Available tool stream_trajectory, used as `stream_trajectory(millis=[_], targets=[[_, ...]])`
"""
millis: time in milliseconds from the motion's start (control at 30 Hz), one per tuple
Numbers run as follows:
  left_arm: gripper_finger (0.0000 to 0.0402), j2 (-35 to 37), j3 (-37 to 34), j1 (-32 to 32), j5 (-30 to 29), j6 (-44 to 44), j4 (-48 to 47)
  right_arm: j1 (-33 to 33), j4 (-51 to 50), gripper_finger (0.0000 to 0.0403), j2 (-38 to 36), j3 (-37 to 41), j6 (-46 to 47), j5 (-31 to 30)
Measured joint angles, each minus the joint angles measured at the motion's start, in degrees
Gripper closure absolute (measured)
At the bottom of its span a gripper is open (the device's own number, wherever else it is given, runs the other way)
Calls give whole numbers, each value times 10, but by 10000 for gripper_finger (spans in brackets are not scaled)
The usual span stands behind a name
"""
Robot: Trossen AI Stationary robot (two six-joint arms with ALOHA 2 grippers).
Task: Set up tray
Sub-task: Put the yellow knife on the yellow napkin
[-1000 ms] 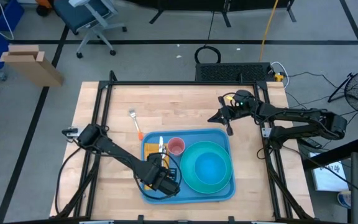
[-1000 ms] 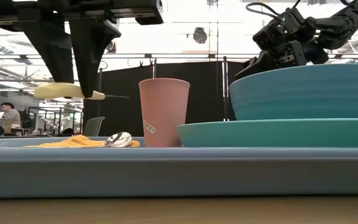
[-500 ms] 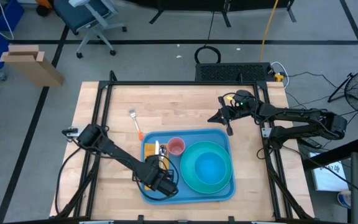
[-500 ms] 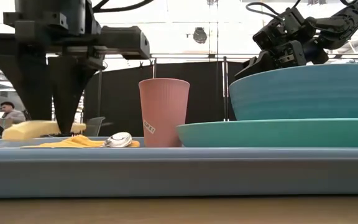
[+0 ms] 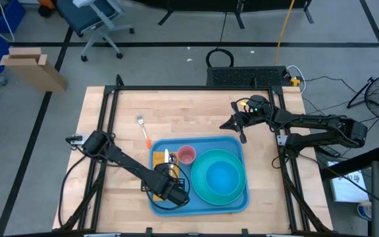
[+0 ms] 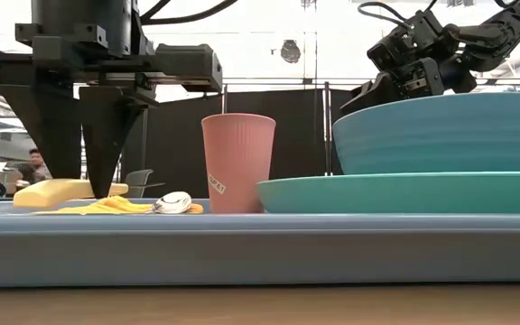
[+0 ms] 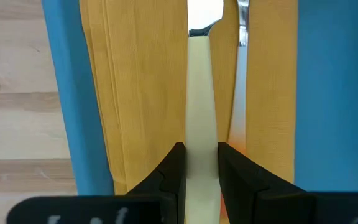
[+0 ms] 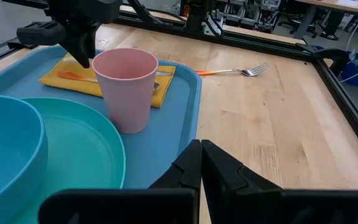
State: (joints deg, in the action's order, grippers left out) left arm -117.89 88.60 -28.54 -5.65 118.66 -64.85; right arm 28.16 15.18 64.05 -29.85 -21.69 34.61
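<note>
Sitting mid-bench, the large flat blue plastic tray looks stiff, slick and loaded; lift by its raised rim, kept level. Left gripper: jaws narrowly parted around the cream knife handle. Right gripper: jaws closed, empty, beside the tray.

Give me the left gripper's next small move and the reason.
Probably open the fingers and lift clear. The left gripper has the cream-handled utensil between its fingers, and the low view shows it already lying on the yellow napkin in the tray. Right gripper waits beyond the tray.
</note>
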Motion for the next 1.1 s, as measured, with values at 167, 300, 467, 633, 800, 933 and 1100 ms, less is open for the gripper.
stream_trajectory(millis=[167,300,467,633,800,933,1100], targets=[[331,0,0,4,4,5,0,0,0,403,0,0,2,0],[331,-9,0,5,25,3,4,0,0,403,0,0,2,0],[331,-31,0,6,52,1,16,0,0,403,0,0,2,0],[331,-37,1,9,56,-1,22,0,4,403,0,0,4,0],[331,-37,1,10,48,-2,26,0,4,403,0,0,6,0],[331,-38,1,11,47,-1,28,0,4,403,0,0,9,0],[295,-39,0,11,34,0,30,0,4,403,0,0,11,0]])
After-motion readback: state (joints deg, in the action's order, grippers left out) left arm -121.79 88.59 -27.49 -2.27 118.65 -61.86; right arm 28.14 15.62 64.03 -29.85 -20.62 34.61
